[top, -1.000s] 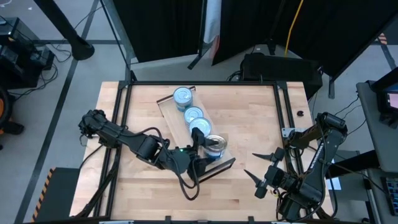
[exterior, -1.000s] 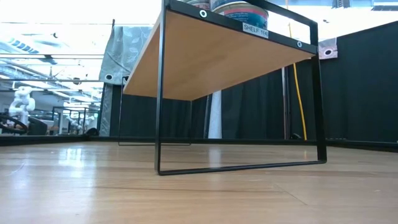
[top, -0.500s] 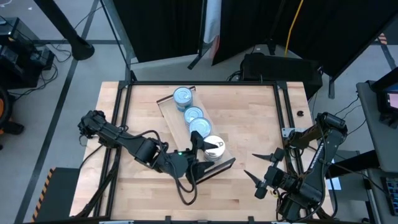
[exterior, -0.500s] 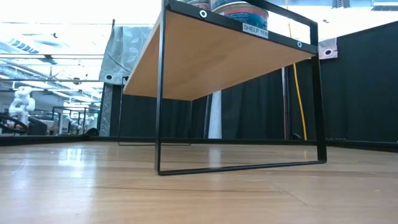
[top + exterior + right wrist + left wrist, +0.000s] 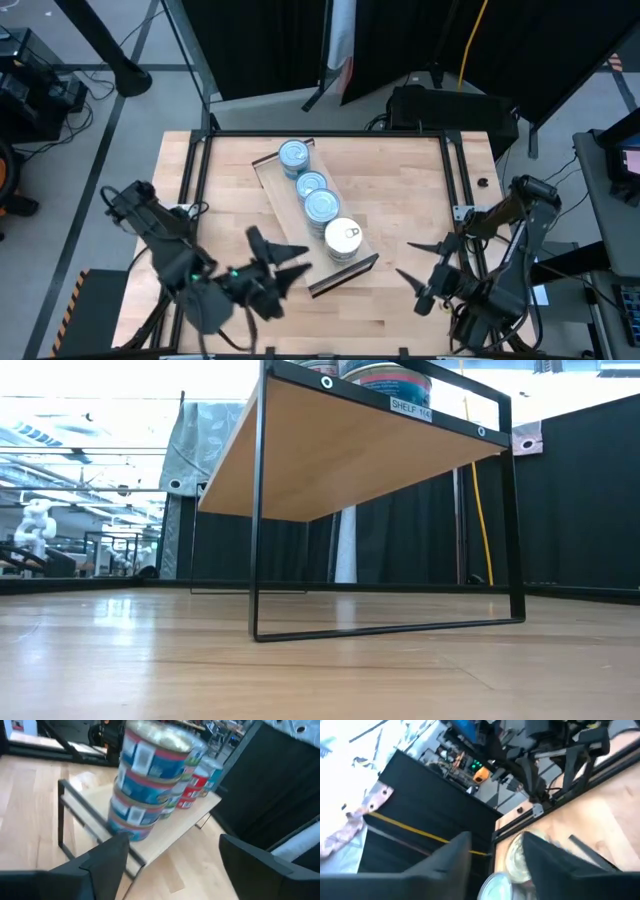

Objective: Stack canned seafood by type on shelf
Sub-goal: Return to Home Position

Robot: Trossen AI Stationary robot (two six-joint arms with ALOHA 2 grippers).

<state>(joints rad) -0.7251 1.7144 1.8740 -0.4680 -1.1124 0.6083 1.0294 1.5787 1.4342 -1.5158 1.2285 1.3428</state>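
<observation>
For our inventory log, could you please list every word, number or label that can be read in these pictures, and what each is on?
"SHELF 114": on a white sticker on the dark front rail of the shelf, in the low view.
The printing on the stacked cans is too blurred to read.
Nothing else can be read.

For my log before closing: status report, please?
Left gripper open, off the shelf. Right gripper open, by the table edge. Four tin stacks on shelf. Nothing in the way.
</observation>
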